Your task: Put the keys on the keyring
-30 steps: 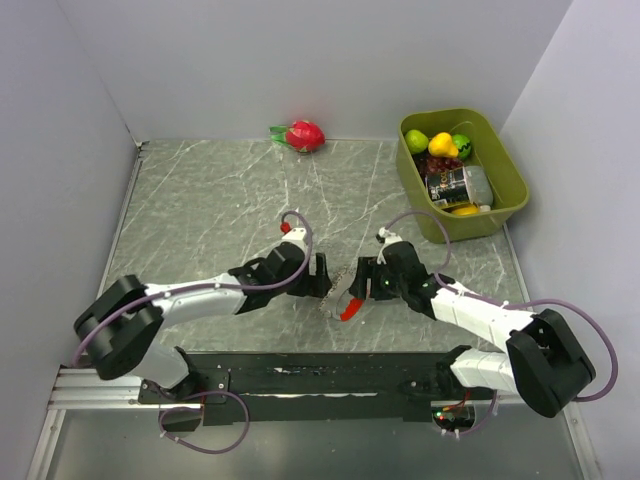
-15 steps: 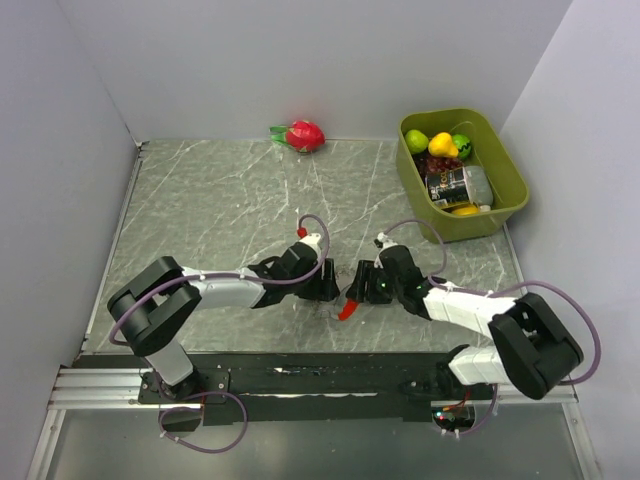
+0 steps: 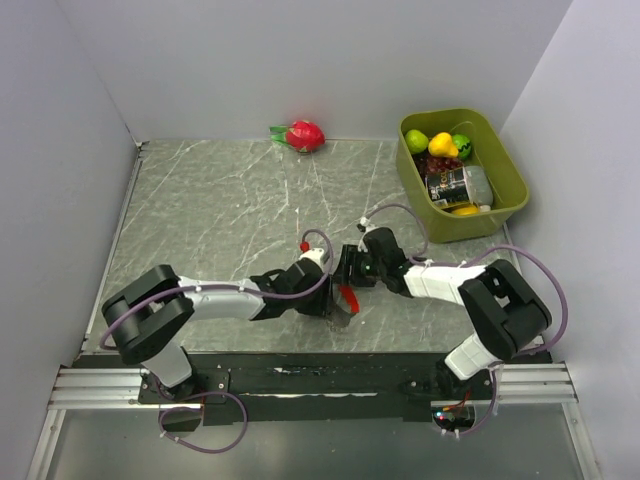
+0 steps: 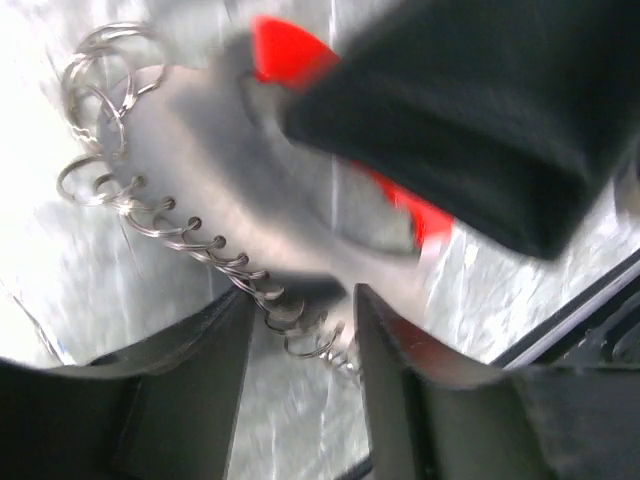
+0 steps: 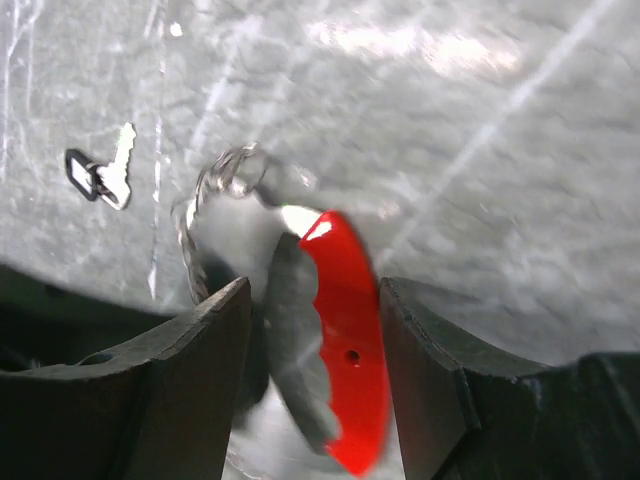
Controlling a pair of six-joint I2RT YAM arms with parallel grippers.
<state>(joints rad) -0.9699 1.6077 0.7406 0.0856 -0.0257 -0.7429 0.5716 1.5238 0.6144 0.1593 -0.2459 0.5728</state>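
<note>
The keyring's red crescent loop [image 3: 348, 297] sits low in the middle of the marble table, between my two grippers. In the right wrist view the loop [image 5: 350, 340] stands between my right gripper's [image 5: 315, 290] fingers, against the right-hand one, and throws a grey shadow. My right gripper [image 3: 352, 278] is part open around it. The silvery chain [image 4: 215, 255] of rings trails from the loop [image 4: 285, 45] and runs between the fingers of my left gripper [image 4: 300, 370], which stand apart around it. My left gripper [image 3: 336, 303] is open. A small key [image 5: 100, 175] with a dark head lies on the table to the left.
An olive-green bin [image 3: 505, 205] holding fruit and a can stands at the back right. A red dragon fruit [image 3: 303, 134] lies against the back wall. The black base rail [image 3: 320, 375] runs along the near edge, close behind both grippers.
My left gripper has slid right up to the loop and its jaws have narrowed around the chain. My right gripper has shifted left and away over the red loop.
</note>
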